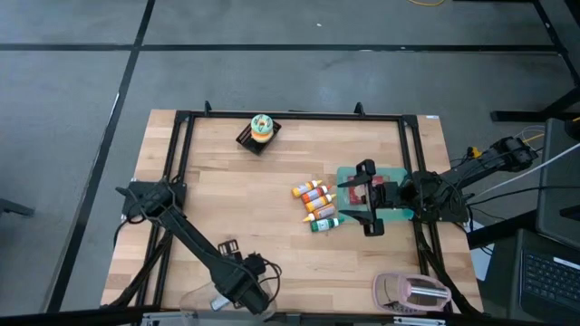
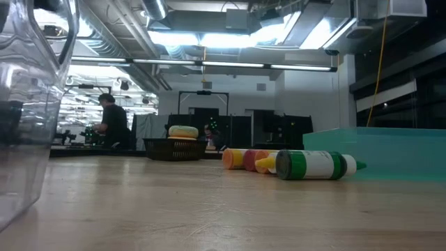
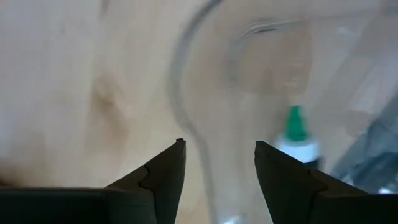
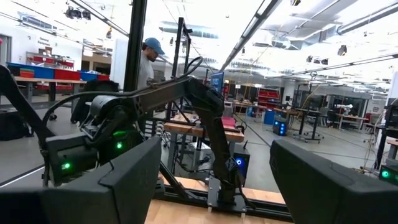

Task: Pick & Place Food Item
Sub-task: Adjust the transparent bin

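The left claw (image 3: 217, 168) pointed straight down at the near edge of the tabletop (image 1: 272, 181), its fingers spread astride the rim of a clear plastic container (image 1: 201, 297), pinching nothing. The right claw (image 1: 365, 196) hung spread and empty over the teal tray (image 1: 399, 174). The sauce bottles (image 1: 317, 204) lay clustered beside that tray.

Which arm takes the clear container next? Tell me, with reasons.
Left, probably: the left gripper hangs open astride the clear container rim. The right gripper waits open over the teal tray.
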